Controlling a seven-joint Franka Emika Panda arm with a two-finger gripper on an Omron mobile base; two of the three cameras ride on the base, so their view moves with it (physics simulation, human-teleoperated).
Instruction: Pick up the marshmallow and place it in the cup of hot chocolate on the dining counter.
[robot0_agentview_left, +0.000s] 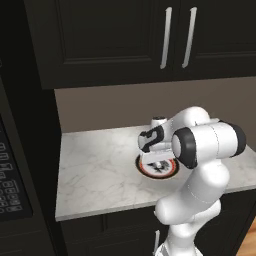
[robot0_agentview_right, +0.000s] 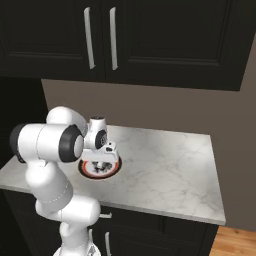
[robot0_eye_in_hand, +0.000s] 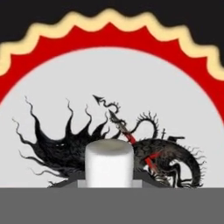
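Note:
A white cylindrical marshmallow (robot0_eye_in_hand: 109, 162) stands on a round plate (robot0_eye_in_hand: 131, 78) that has a red and black rim and a black dragon drawing. My gripper (robot0_eye_in_hand: 109, 180) points straight down over the plate and is shut on the marshmallow, one dark fingertip against each side. In the base views the gripper (robot0_agentview_left: 159, 165) (robot0_agentview_right: 100, 166) hangs low over the plate (robot0_agentview_left: 144, 171) (robot0_agentview_right: 86, 172), and the marshmallow shows just below the hand. The cup of hot chocolate and the dining counter are out of view.
The plate lies on a marble worktop (robot0_agentview_left: 95, 170) with black cabinet fronts below. Black upper cabinets (robot0_agentview_left: 165, 37) hang above it. A dark appliance panel (robot0_agentview_left: 10, 190) stands at the left. Bare marble (robot0_agentview_right: 170, 165) extends to the right of the plate.

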